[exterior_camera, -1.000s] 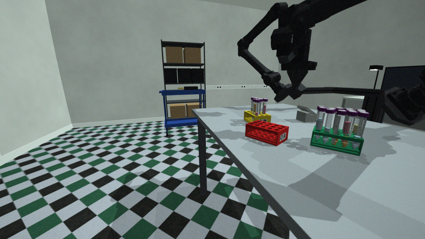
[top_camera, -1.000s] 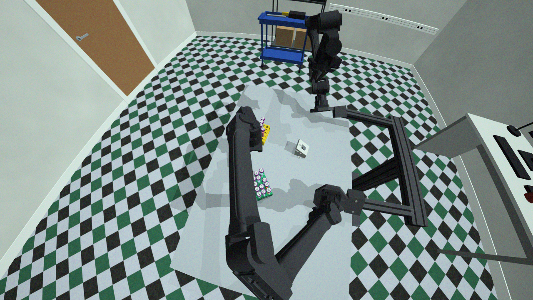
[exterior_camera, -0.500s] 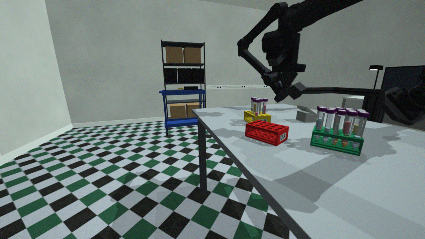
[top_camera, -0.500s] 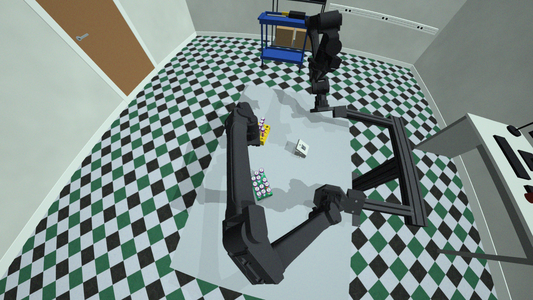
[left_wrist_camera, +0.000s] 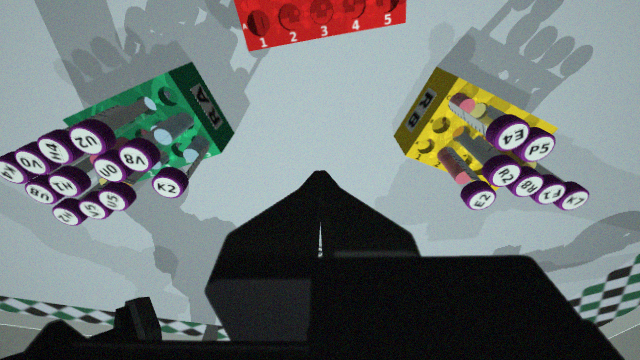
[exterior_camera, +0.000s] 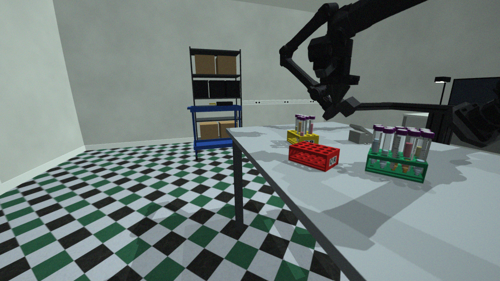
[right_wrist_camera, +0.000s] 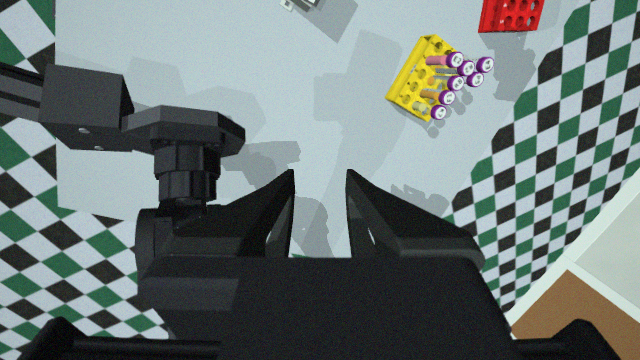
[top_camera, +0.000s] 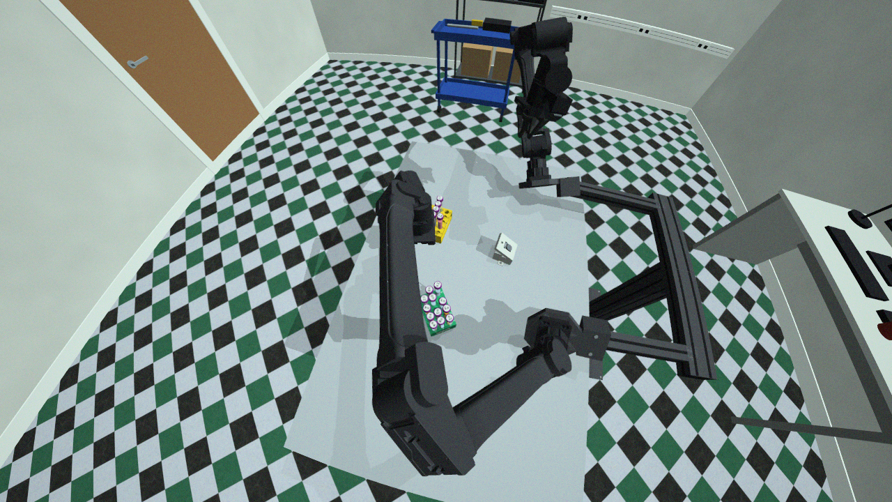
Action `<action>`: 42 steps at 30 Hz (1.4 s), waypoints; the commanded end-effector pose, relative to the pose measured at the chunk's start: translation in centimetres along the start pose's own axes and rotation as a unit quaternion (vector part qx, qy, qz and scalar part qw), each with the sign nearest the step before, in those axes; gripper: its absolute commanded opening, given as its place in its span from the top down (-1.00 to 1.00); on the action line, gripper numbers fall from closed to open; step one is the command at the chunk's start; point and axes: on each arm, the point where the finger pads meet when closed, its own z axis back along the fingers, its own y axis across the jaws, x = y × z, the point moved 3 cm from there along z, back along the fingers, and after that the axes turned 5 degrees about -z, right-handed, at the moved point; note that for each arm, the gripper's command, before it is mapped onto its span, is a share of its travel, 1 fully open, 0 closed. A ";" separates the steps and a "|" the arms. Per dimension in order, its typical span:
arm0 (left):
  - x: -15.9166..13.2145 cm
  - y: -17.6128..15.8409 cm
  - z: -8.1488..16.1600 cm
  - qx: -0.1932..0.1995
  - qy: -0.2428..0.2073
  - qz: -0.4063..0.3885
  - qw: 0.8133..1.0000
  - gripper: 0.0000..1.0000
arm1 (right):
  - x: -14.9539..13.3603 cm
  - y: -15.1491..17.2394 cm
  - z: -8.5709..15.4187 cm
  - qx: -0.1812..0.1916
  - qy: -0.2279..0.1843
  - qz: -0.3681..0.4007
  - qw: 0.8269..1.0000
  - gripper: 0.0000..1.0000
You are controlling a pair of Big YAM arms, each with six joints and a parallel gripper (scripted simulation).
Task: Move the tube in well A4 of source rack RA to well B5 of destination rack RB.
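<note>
The green rack RA (top_camera: 446, 327) (exterior_camera: 395, 171) (left_wrist_camera: 181, 81) holds several purple-capped tubes. The yellow rack RB (top_camera: 444, 232) (exterior_camera: 300, 138) (left_wrist_camera: 450, 85) (right_wrist_camera: 406, 91) also holds several tubes, crowded at one end. I cannot tell which wells they sit in. My left gripper (left_wrist_camera: 320, 180) (top_camera: 425, 229) (exterior_camera: 331, 104) is shut and empty. It hangs high over the table, between the two racks and nearer RB. My right gripper (right_wrist_camera: 320, 179) is open with nothing between its fingers. It is raised high over its own base at the table's far end. The white DONE box (top_camera: 504, 248) (exterior_camera: 358, 136) stands on the table beyond the racks.
An empty red rack (exterior_camera: 314, 155) (left_wrist_camera: 325, 30) (right_wrist_camera: 510, 15) stands near the table's edge between RA and RB. A black frame (top_camera: 677, 262) carries both arm bases. A blue cart (top_camera: 474, 62) (exterior_camera: 215, 125) and a shelf stand on the floor beyond the table.
</note>
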 end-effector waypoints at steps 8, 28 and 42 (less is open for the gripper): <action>0.6 -0.1 -1.1 0.005 0.007 0.004 1.000 1.00 | 0.5 -0.5 1.1 -0.003 -0.015 -0.006 1.000 0.40; 0.6 -0.1 -1.1 0.005 0.007 0.004 1.000 1.00 | 0.5 -0.5 1.1 -0.003 -0.015 -0.006 1.000 0.40; 0.6 -0.1 -1.1 0.003 0.008 -0.147 0.989 1.00 | 0.5 -0.5 1.1 -0.003 -0.015 -0.006 1.000 0.40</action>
